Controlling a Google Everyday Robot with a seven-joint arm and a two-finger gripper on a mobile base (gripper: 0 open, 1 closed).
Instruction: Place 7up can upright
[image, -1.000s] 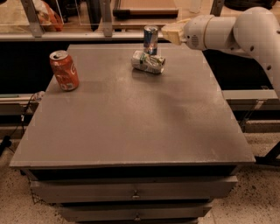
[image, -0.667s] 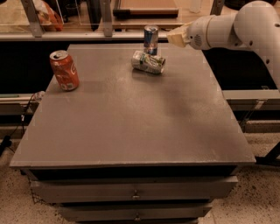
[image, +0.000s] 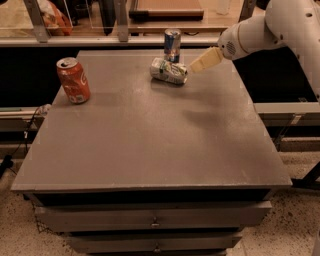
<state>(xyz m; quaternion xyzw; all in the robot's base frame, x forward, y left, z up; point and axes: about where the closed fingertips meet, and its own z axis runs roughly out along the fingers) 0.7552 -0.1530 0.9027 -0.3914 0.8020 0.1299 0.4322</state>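
The 7up can is silvery-white with green lettering. It lies on its side near the far edge of the grey table, just in front of the blue-and-silver can. My gripper reaches in from the right on the white arm. It hovers just right of the lying can's end, close to it, slightly above the tabletop. It holds nothing that I can see.
A slim blue-and-silver can stands upright right behind the 7up can. An orange-red soda can stands upright at the table's left side. A shelf rail runs behind the table's far edge.
My gripper has moved down, from beside the blue-and-silver can's top to beside the lying 7up can. The cans have not moved.
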